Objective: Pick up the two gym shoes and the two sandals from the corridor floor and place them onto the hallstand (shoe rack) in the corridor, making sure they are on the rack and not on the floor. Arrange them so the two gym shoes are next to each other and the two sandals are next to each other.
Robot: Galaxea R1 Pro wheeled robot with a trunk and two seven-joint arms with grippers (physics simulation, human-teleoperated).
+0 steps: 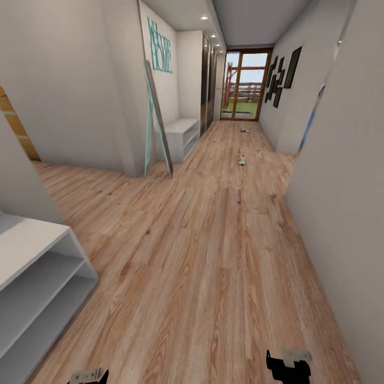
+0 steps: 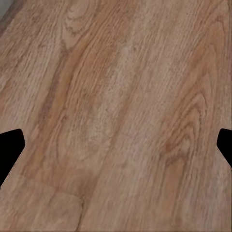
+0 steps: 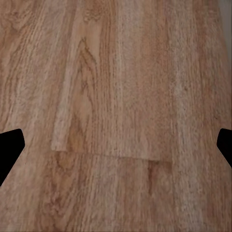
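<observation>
Roughly in order, taking the glazed door (image 1: 246,85) at the corridor's far end as the mark.

Corridor floor (image 1: 213,256): light brown wood planks with clear grain, running from the robot all the way to that door.

Gym shoe (image 1: 242,159): one small white shape with a red-orange spot, lying on the planks well short of the door, apart from everything else.

Second small object (image 1: 245,129): on the floor nearer the door; too small to tell which shoe it is.

Hallstand (image 1: 181,136): pale grey low unit with open shelves, against the wall on the door's left side, some way before it. A tall framed panel (image 1: 158,125) with a teal edge leans just beside it, on the side away from the door.

White shelf unit (image 1: 37,288): two open shelves, farthest from the door, close to the robot on its left.

Dark picture frames (image 1: 281,77): on the wall right of the door.

Left gripper (image 2: 116,145): fingers spread wide, nothing between them, bare planks beneath.

Right gripper (image 3: 116,145): likewise spread and empty above the planks.
</observation>
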